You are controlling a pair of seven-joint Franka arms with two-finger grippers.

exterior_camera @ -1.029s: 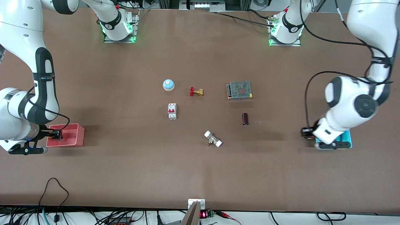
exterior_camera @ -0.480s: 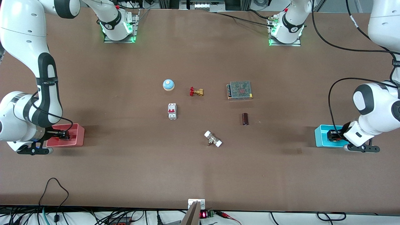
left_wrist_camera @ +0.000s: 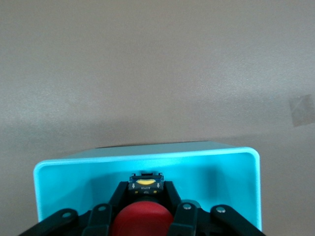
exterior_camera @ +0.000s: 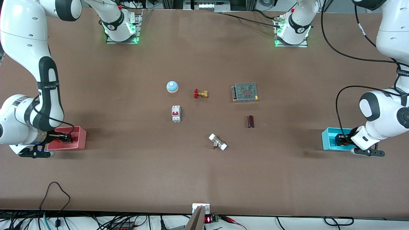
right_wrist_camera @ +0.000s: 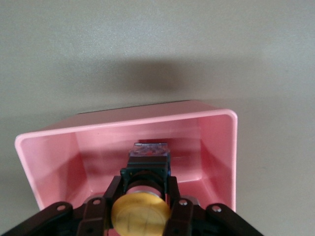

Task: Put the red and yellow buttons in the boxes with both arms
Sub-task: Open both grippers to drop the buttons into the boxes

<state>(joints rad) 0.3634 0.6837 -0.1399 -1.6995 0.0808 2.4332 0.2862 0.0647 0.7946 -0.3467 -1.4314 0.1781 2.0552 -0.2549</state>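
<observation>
The step in hand is judged to be the release of each button into its tub. It is best done with each button lowered until its black base is close to the tub floor and kept clear of the walls, and only then should the fingers be parted, so that nothing tips or bounces out.

At the lower left of the front view, the right gripper is held inside the pink-red box. In the right wrist view its fingers are seen closed to the width of the yellow button, which is clamped by its base over the middle of the tub floor.

At the lower right of the front view, the left gripper is set within the cyan box. In the left wrist view the red button is gripped between narrowly spaced fingers, near the tub's middle. Whether either base touches the floor cannot be told.
</observation>
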